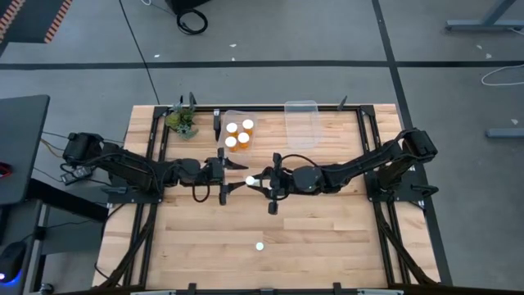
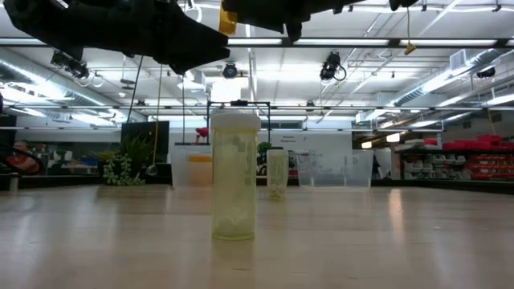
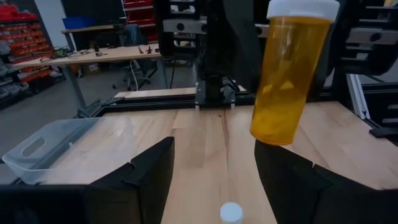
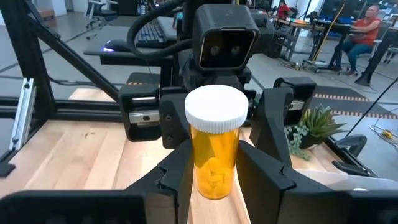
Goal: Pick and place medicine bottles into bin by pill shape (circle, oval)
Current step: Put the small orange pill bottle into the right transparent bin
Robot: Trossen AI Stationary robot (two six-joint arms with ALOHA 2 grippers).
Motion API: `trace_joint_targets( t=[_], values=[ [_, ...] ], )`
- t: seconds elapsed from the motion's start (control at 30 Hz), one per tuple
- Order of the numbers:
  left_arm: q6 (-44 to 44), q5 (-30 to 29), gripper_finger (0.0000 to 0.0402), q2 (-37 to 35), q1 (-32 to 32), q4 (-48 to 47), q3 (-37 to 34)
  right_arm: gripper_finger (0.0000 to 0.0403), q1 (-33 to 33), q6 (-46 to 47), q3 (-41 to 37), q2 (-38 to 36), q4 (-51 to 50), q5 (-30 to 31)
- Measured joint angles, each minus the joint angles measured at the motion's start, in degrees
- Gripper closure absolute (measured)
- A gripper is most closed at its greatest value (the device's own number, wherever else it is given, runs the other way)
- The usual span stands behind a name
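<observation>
The right gripper (image 4: 214, 177) is clamped on a medicine bottle (image 4: 215, 146), an orange one with a white cap (image 4: 216, 109), held upright between its jaws above the middle of the counter (image 1: 327, 238). The yellow pills (image 4: 214, 174) sit low inside it, level with the jaws. Directly facing it is the left gripper (image 3: 214, 171), jaws apart, with the bottle hanging just beyond and slightly above the gap between them.

The two arms appear to be presenting the bottle to the left wrist camera so the pill shape can be read before sorting.

Other bottles wait elsewhere: four stand in the left bin (image 1: 237, 123) beyond the left jaws, the right bin (image 1: 301, 123) beyond the right jaws looks empty, one bottle (image 2: 234, 177) stands alone on the counter well behind both grippers, and another (image 3: 231, 213) stands on the counter below the open left jaws.

Risks from here:
- The grip sits low on the bottle's body, so a quick swing toward a bin could tip it in the jaws.
- The grippers are close together, so a careless move by either arm could knock the held bottle.
- The pills lie heaped, so their shape could be misjudged and the bottle sent to the wrong bin.
</observation>
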Motion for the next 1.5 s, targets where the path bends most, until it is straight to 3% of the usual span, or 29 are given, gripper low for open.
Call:
trace_joint_targets(
  t=[1.1, 1.5],
  values=[
    [0.0, 0.3, 0.0171, -0.1, 0.1, -1.2, 0.0, 0.028, 0.5, -1.1, 0.1, -0.4, -3.2, 1.6],
    [-2.3, 0.0, 0.0171, -0.3, -0.1, -7.2, 0.1, 0.0279, 0.1, -1.3, 0.0, -7.5, -10.9, 3.2]
  ],
)
